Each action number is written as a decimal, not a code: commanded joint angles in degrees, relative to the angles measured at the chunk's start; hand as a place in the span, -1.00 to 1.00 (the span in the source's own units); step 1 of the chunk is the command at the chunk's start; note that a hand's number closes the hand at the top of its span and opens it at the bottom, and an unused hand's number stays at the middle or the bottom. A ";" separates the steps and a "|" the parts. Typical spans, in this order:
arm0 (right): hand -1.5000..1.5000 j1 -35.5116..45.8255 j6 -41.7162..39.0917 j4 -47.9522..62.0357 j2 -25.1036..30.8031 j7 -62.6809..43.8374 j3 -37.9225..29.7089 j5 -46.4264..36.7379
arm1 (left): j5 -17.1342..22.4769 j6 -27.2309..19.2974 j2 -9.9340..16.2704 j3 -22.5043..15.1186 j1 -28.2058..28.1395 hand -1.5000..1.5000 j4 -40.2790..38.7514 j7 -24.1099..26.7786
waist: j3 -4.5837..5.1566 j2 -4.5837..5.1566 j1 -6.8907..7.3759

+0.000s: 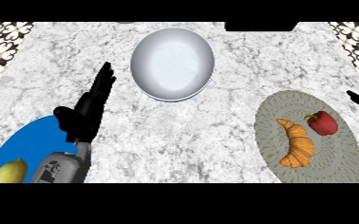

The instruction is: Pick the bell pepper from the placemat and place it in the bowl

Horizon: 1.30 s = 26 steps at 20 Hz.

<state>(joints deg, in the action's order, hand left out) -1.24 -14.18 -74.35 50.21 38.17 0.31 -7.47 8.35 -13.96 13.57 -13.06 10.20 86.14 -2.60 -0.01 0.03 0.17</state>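
1. Head view, what is cut off or hard to read: we see only a small black tip at the right edge, probably part of the right hand (352,95), just above the placemat; too little shows for us to tell how it is held. A blue plate (32,135) at the lower left runs out of view at the left and bottom edges, and the left forearm covers part of its right side. On it lies a yellow fruit (12,171), cut off by the edge, so we cannot say which fruit it is. A dark shape (259,26) at the top edge is too cropped for us to name.

2. Head view, the task's things: the red bell pepper (322,122) lies on the grey oval placemat (277,109) at the right, in its upper right part. Nothing touches it. The white bowl (172,63) sits at the top centre of the marble counter (182,137), well apart from the placemat, with nothing inside.

3. Head view, other things: an orange croissant (298,144) lies on the placemat just left of the pepper, close but apart.

4. Head view, the hand: the left hand (88,111) rises from the lower left, fingers straight and pointing up toward the bowl's left side, holding nothing.
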 commanded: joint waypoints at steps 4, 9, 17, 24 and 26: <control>-1.00 3.25 -6.66 6.70 -2.39 5.81 -4.56 -2.20 | -1.79 3.26 -0.99 1.68 -2.14 0.00 1.42 0.15 | 0.00 -0.02 -0.02; -1.00 4.47 -11.95 7.40 -2.97 7.97 -5.06 -0.84 | -2.52 2.59 -2.65 3.59 0.29 0.00 -1.28 0.17 | 0.02 -0.03 -0.20; -1.00 4.39 -12.23 9.96 -6.81 7.67 -3.77 -2.39 | -4.00 4.11 -3.31 3.72 -3.46 0.00 1.10 1.04 | 0.01 0.01 0.01; -1.00 7.14 -11.04 15.12 -10.34 8.16 -1.65 -5.03 | -3.79 6.23 -3.94 4.95 -2.19 0.00 0.50 0.29 | 0.00 0.04 0.09; -1.00 7.44 -10.52 20.67 -9.93 12.70 -2.81 -6.28 | -5.11 5.26 -4.57 5.66 -0.47 0.00 0.15 -0.43 | -0.01 0.04 -0.04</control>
<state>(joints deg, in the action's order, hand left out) 4.96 -21.91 -58.57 41.69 45.11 -2.55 -12.09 3.60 -9.33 9.53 -8.86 8.37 88.31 -3.95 -0.02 0.05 0.25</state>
